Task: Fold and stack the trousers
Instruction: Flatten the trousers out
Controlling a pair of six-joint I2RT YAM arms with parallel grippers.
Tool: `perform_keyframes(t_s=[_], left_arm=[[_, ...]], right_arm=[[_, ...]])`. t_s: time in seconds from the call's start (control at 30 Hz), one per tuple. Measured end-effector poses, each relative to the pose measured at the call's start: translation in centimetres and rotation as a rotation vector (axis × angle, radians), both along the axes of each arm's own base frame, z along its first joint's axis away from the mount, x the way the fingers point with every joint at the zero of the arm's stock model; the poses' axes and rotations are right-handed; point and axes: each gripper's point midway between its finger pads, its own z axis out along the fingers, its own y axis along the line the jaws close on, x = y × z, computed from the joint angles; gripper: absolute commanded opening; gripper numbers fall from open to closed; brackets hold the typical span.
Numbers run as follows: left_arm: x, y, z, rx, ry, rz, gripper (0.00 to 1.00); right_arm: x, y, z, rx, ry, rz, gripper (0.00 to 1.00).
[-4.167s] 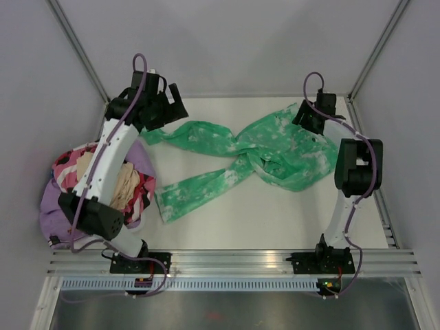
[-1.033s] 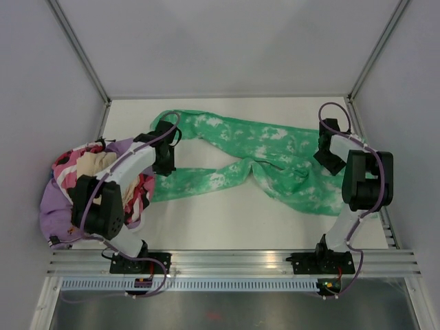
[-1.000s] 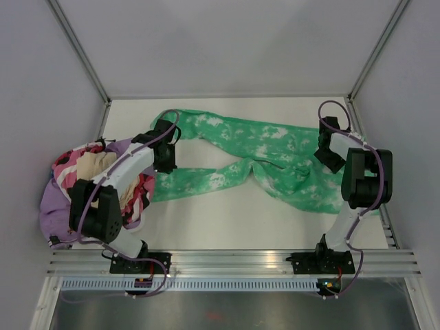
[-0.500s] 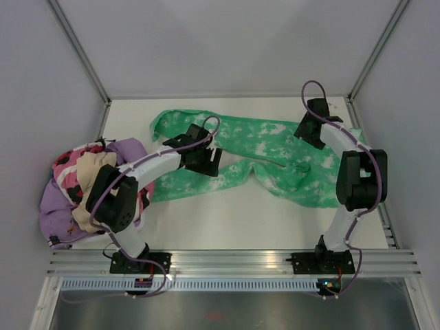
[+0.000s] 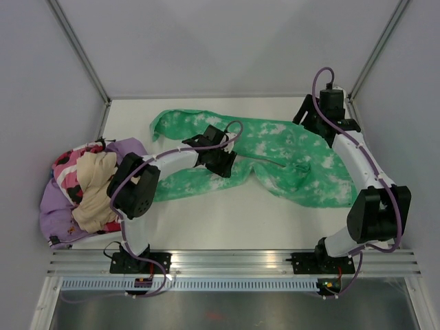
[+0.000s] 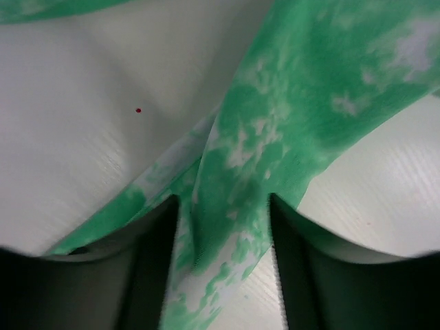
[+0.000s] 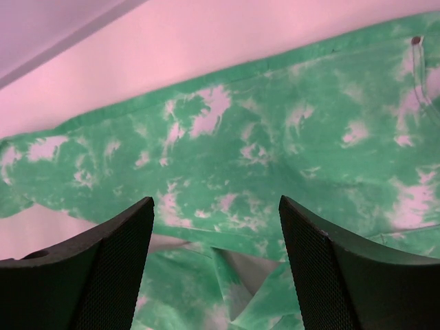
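Note:
The trousers, bright green with white mottling, lie spread across the back of the table, their two legs running left and joining near the middle. My left gripper is low over the nearer leg. In the left wrist view its fingers stand apart with a raised fold of the green fabric between them. My right gripper hovers open and empty above the waist end. The right wrist view shows the fabric below the right gripper and the small dark button.
A heap of other clothes, purple, pink and beige, lies at the table's left edge. The white table is walled on three sides. A metal rail runs along the front.
The left gripper has moved right along the nearer leg to its middle. The right gripper has risen off the waist toward the far right corner. The trousers lie flatter than at first.

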Motion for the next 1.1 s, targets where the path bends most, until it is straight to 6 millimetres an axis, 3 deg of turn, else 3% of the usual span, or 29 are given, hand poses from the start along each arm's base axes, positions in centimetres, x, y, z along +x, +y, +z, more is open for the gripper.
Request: perform_keyframes(t_s=[0.27,0.4,0.5,0.57,0.63,0.67,0.77,0.87,0.97,1.1], left_arm=[[-3.5,0.6,-3.2,0.047,0.068,-0.097,0.02],[-5.0,1.2,-3.3,0.045,0.088,-0.121,0.02],[-7.5,3.1,-1.8,0.052,0.098,-0.137,0.04],[-9.0,4.1,0.2,0.042,0.088,-0.141,0.11],[-9.7,4.5,2.6,0.017,0.056,-0.144,0.30],[-9.9,4.6,3.6,0.004,0.036,-0.142,0.65],[-10.1,5.1,5.3,-0.010,0.013,-0.119,0.99],[-9.4,5.8,5.6,0.027,0.023,-0.024,1.00],[-7.4,6.5,6.1,0.070,0.039,0.110,1.00],[-3.8,8.7,6.0,0.106,0.081,0.337,1.00]], right_arm=[[-2.0,0.1,-3.9,0.001,0.112,0.010,0.80],[-2.5,0.1,-4.7,0.000,0.135,0.010,0.80],[-3.4,0.1,-6.0,0.000,0.169,0.010,0.81],[-4.0,0.3,-7.1,0.015,0.195,0.019,0.80],[-4.6,1.0,-8.0,0.041,0.210,0.051,0.80],[-5.1,1.5,-8.4,0.061,0.219,0.074,0.80],[-6.2,3.3,-9.0,0.080,0.227,0.162,0.80],[-7.1,6.0,-9.1,0.058,0.233,0.289,0.81],[-8.4,8.7,-9.5,0.042,0.254,0.393,0.81],[-10.0,9.7,-10.8,0.009,0.320,0.403,0.81]])
